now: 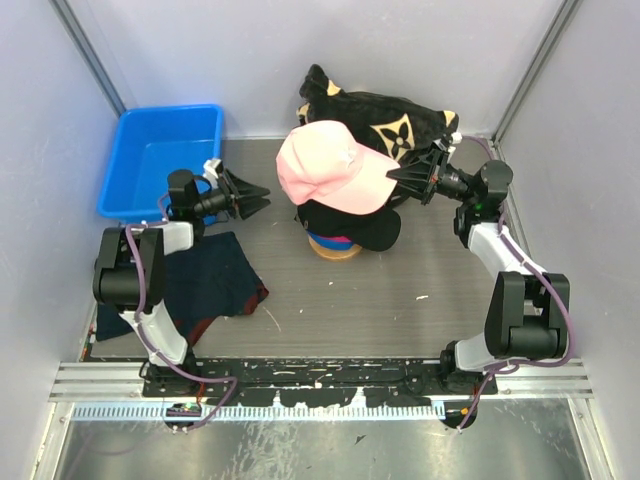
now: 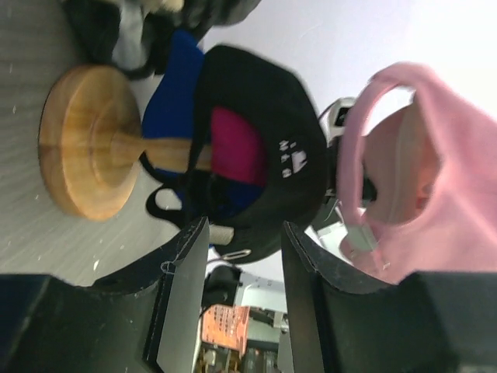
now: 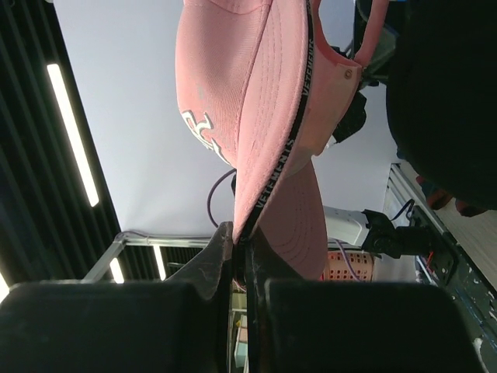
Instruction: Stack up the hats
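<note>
pink cap (image 1: 325, 165) is matt cloth twill, stitch rows visible along the brim. black cap (image 2: 264, 101) is the same soft matt fabric. Stand (image 2: 81, 140) is smooth wood with a slight sheen. Blue bin (image 1: 155, 165) is glossy plastic, and the rail (image 1: 90, 380) on the worktop's near edge is bare metal.

I was working in a robot lab, not a home. The grey table (image 1: 400, 300) sat inside a box of plain white walls (image 1: 40, 180) held by metal posts (image 1: 88, 50). The left arm (image 1: 130, 270) and the right arm (image 1: 525, 315) were bolted to a metal rail (image 1: 320, 378) at the near edge. Long strip lights (image 3: 70, 132) ran across a dark ceiling (image 3: 23, 171).
</note>
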You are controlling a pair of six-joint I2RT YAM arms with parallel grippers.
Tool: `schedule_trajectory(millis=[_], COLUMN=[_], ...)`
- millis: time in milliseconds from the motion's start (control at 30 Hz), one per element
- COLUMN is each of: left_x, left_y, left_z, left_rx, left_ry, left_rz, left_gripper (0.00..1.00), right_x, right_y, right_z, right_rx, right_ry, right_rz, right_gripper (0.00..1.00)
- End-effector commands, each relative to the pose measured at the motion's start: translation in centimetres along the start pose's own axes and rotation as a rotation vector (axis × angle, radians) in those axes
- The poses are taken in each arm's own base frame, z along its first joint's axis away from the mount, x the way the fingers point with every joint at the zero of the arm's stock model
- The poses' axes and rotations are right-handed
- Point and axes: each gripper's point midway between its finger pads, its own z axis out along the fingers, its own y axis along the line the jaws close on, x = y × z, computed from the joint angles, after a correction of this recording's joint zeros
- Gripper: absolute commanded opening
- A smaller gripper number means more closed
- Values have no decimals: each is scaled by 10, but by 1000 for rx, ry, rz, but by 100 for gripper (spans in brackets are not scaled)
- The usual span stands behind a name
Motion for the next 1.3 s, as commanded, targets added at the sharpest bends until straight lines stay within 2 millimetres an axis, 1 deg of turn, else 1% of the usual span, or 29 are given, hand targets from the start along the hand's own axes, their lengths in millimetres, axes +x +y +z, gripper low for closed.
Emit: schedule_trajectory(millis=[0, 100, 133, 200, 433, 533, 600, 800, 900, 1100, 1167, 1200, 1267], left_x=[35, 56, 61, 63, 57, 52, 49, 44, 44, 50, 52, 53, 54], left_y=[25, 33, 33, 36, 55, 58, 58, 50, 49, 50, 51, 51, 52], left_z=[6, 24, 30, 38, 48, 53, 57, 68, 73, 83, 85, 85, 85], left_rx=[-49, -81, -84, -92, -133, -140, -140, -122, -119, -111, -110, -108, -105], left_ry=[119, 176, 186, 185, 170, 159, 153, 146, 152, 175, 181, 182, 181], left_rz=[-6, 22, 29, 32, 7, 2, 0, 7, 5, -5, -9, -11, -16], left_gripper=[49, 49, 49, 49, 49, 49, 49, 50, 50, 49, 47, 44, 34], right_x=[2, -2, -4, -4, -9, -10, -10, -9, -10, -13, -14, -14, -15], right_y=[21, 22, 22, 21, 22, 22, 22, 12, 10, 8, 4, 2, -1], right_z=[-4, -6, -7, -7, -10, -10, -10, -12, -12, -11, -11, -11, -11], right_rx=[-25, -26, -26, -25, -25, -25, -24, -3, 0, 4, 9, 11, 13], right_ry=[-9, -22, -27, -28, -43, -46, -44, -42, -43, -41, -42, -43, -43], right_rz=[-97, -96, -94, -91, -96, -97, -102, -90, -85, -79, -68, -62, -52], right_gripper=[1, 1, 1, 1, 1, 1, 1, 1, 1, 1, 1, 1, 1])
